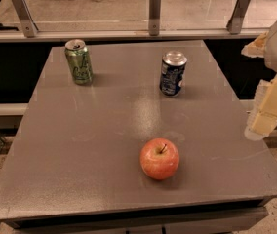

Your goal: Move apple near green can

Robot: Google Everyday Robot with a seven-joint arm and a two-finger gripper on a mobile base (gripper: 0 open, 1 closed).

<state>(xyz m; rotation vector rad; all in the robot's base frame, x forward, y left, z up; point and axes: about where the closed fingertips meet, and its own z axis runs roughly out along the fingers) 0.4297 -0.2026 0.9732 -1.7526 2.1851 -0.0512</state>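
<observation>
The apple (pixel 159 158), red-orange with a short stem, sits on the grey table (pixel 80 145) near the front, slightly right of centre. The green can (pixel 78 61) stands upright at the table's back left. My gripper (pixel 270 106) is at the right edge of the view, off the table's right side and well away from the apple, holding nothing that I can see.
A dark blue can (pixel 172 73) with white markings stands upright at the back right of the table, between the apple and the far edge. A glass railing with metal posts (pixel 154 12) runs behind the table.
</observation>
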